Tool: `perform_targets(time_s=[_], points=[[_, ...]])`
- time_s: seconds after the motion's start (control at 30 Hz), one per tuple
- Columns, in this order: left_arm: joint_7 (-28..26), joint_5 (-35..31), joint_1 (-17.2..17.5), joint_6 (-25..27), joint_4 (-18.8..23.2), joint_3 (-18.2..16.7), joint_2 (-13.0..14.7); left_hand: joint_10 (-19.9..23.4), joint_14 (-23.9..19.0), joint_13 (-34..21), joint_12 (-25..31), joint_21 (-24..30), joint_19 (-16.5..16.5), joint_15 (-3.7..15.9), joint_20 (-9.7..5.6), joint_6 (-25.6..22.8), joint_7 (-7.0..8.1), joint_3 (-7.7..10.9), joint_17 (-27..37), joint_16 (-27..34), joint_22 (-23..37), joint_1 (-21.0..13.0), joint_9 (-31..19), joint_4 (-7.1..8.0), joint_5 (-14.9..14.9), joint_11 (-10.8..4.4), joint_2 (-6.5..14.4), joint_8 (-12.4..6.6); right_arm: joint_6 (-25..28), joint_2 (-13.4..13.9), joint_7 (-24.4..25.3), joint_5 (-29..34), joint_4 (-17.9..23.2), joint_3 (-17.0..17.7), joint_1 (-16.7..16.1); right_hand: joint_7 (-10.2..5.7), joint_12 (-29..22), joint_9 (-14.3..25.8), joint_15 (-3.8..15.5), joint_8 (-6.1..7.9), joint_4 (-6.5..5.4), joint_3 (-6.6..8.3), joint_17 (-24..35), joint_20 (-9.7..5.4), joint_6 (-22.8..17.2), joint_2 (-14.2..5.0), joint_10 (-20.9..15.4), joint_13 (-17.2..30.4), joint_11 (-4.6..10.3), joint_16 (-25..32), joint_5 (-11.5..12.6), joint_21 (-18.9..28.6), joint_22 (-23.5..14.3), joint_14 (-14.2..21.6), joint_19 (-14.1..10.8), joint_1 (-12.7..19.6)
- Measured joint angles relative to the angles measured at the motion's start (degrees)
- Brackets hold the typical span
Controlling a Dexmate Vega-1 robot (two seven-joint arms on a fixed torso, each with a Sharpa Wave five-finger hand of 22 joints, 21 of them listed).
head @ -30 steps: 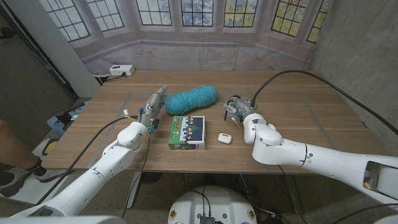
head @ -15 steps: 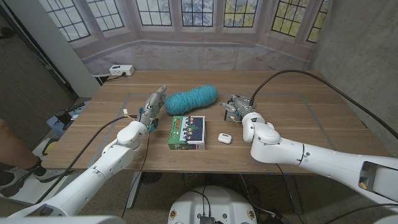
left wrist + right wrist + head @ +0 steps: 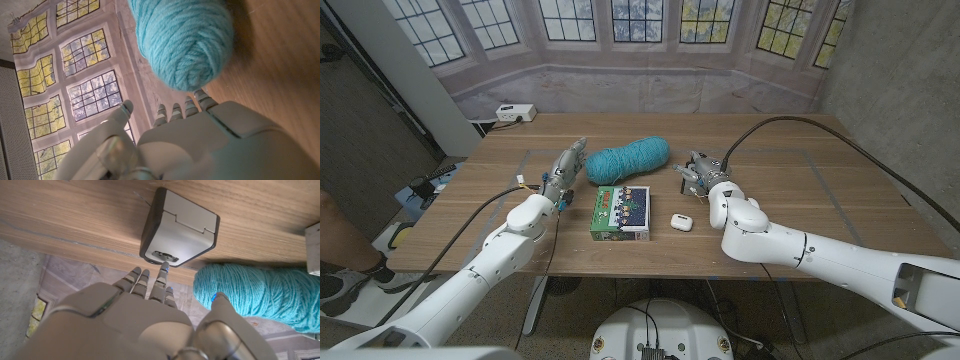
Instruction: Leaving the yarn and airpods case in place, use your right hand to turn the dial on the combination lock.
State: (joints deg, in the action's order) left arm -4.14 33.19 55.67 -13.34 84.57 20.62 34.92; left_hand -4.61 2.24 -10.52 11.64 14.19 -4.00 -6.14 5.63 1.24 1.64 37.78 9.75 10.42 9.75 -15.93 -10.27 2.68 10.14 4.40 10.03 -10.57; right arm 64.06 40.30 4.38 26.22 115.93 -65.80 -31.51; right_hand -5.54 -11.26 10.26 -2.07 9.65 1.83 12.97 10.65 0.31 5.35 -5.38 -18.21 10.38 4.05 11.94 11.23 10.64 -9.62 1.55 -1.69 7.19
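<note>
Grey lock (image 3: 179,230) dial perhaps under right hand (image 3: 150,292) fingertip (image 3: 163,270), nothing gripped, fingers extended.

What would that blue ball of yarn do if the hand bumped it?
The yarn would probably dent and spring back, since it looks like soft, loosely wound strands. It seems light for its bulk, so a nudge could slide it. Its rounded, oblong shape might let it roll sideways across the table.

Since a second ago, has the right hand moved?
Barely: the right hand stays at the lock, same gap from the yarn; only its forearm shifted slightly.
</note>
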Motion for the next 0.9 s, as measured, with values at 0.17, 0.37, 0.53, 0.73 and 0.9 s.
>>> perform_targets(time_s=[0.17,0.37,0.53,0.73,0.9], points=[[0.2,0.0,-0.3,0.1,-0.3,0.0,0.0,0.0,0.0,0.0,0.0,-0.2,0.0,0.00,0.00,0.0,0.00,0.00,0.0,0.0,0.0,0.0,0.0,0.00,0.0,0.00,0.0,0.00,-0.4,-0.2,-0.4,0.1,-0.6,0.3,-0.2,0.00,0.0,0.0,0.00,0.00,0.00,0.00,0.0,0.00,0.0,0.00,-0.2,0.0,0.18,0.0,0.0,0.0,0.0,0.0,0.0,0.0],[0.4,0.1,-0.4,0.3,-0.5,0.0,0.0,0.0,0.0,0.0,0.0,-0.2,0.0,0.00,0.00,0.1,0.11,0.00,0.0,0.0,0.0,0.0,0.0,0.00,0.0,0.00,0.0,0.00,-0.7,-0.4,-0.6,0.2,-1.1,0.6,-0.3,0.00,0.0,0.0,0.25,0.00,0.00,0.00,0.0,0.00,0.0,0.00,-0.2,0.0,0.18,0.0,0.0,0.0,0.0,0.3,0.0,0.0],[0.5,0.1,-0.4,0.5,-0.5,0.0,0.0,0.0,0.0,0.0,0.0,-0.2,0.0,0.00,0.00,0.1,0.11,0.00,0.0,0.0,0.0,0.0,0.0,0.00,0.0,0.00,0.0,0.00,-0.7,-0.4,-0.6,0.2,-1.4,0.7,-0.4,0.01,0.0,0.0,0.25,0.33,0.00,0.00,0.2,-0.01,0.0,0.00,-0.4,0.0,0.41,0.0,0.0,0.0,0.0,0.2,0.0,0.0],[0.8,0.1,-1.3,0.5,-1.3,0.3,0.0,0.0,0.0,0.0,0.0,-0.4,-0.2,0.00,0.21,0.1,0.11,0.00,0.0,0.0,0.0,0.0,0.0,0.00,0.0,0.00,0.0,0.00,-1.3,-0.4,-1.6,0.6,-1.5,1.0,-0.7,0.01,0.1,0.0,0.03,0.53,0.16,0.16,0.2,-0.01,0.0,0.00,-0.5,-0.1,0.51,0.0,-0.2,0.0,0.0,0.5,0.0,0.0],[0.9,0.1,-1.5,0.5,-1.4,0.4,-0.1,0.0,0.0,0.0,0.0,-0.4,-0.2,0.01,0.21,0.1,0.11,0.00,0.0,0.0,0.0,0.0,0.0,0.00,0.0,0.00,0.0,0.00,-1.3,-0.4,-1.6,0.7,-1.5,1.3,-1.1,0.01,0.2,0.0,0.22,0.52,0.16,0.17,0.2,-0.01,0.0,0.00,-0.6,-0.1,1.00,0.0,-0.2,0.0,0.0,0.6,0.0,0.0]])
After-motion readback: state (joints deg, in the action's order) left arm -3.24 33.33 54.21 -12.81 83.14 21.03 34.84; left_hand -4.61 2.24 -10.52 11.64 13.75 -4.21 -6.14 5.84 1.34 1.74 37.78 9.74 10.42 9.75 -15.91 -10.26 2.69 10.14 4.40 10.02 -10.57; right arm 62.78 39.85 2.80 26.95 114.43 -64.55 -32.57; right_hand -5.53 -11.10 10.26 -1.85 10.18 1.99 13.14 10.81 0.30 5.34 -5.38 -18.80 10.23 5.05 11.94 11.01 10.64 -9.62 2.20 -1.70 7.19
